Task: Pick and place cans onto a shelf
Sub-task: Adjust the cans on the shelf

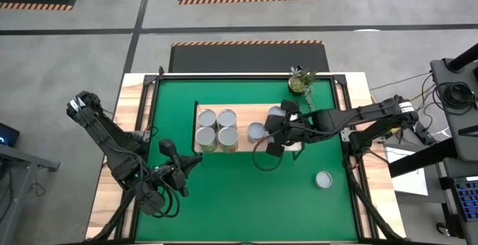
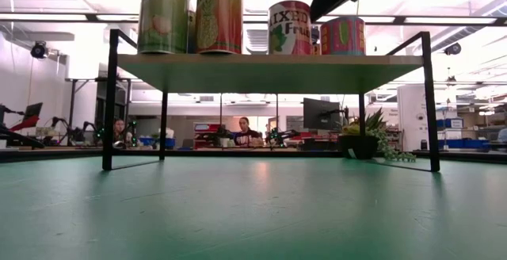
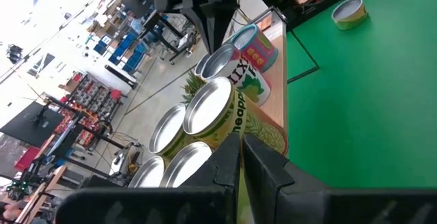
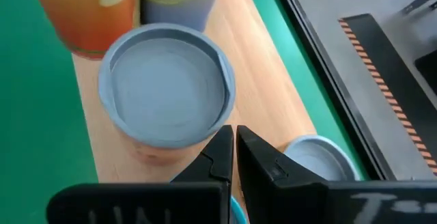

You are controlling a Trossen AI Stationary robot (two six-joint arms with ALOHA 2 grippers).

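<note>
The green mat point(image 1: 246, 193) covers most of the table, with the shelf point(image 1: 246, 146) standing on its far half, a light wood top on a thin black frame. In the high view four cans point(image 1: 216, 128) sit in a tight two-by-two block at the shelf's left end, and further cans stand toward its right end, among them one with its silver top showing point(image 1: 256, 131) just beside the right gripper; the arm hides part of that group, so its count cannot be told. One can point(image 1: 323, 179) stands alone on the mat, well apart from the shelf toward the near right. The right arm reaches in from the right side over the shelf's right end; the right gripper point(image 4: 231, 149) has its fingers pressed together, empty, directly above the shelf top and close beside a can's grey lid point(image 4: 166, 84). The left arm rests folded at the near left of the mat; the left gripper point(image 3: 240, 157) points toward the shelf with its fingers together and nothing between them. A small potted plant point(image 1: 301, 81) stands at the far edge of the mat, behind the shelf's right end. In the low view, people sit at desks in the room beyond the table.
</note>
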